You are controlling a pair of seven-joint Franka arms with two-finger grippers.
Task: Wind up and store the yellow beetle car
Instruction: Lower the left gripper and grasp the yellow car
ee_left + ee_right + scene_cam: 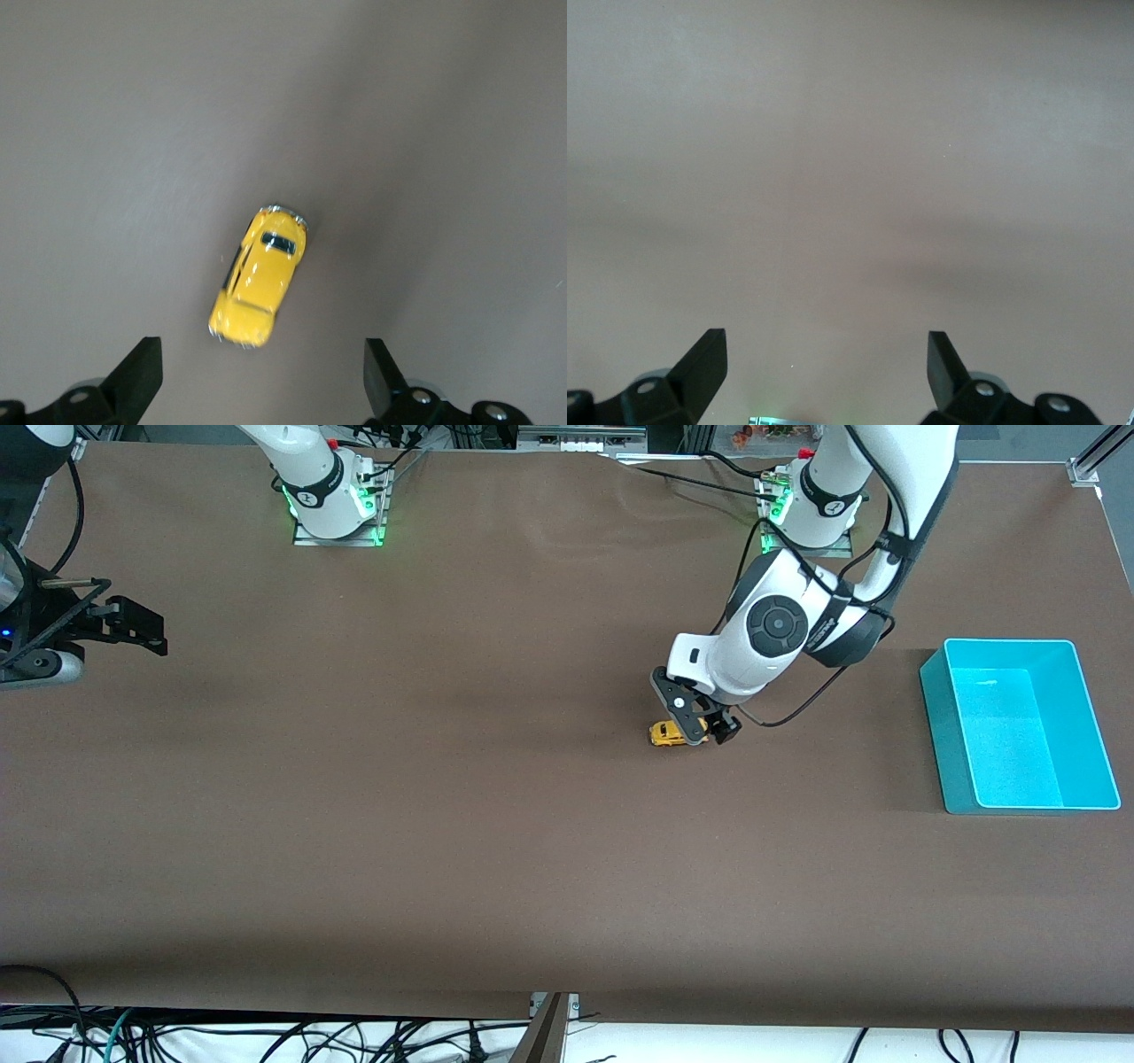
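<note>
Left wrist view: left claw (257,381) wide open over yellow beetle car (259,275), empty

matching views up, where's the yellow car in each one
Front view: car on the table, right under the left end effector.
Left wrist view: car mid-picture, between the open fingers.
Right wrist view: not in it.
Shared landmark: the brown table.
</note>
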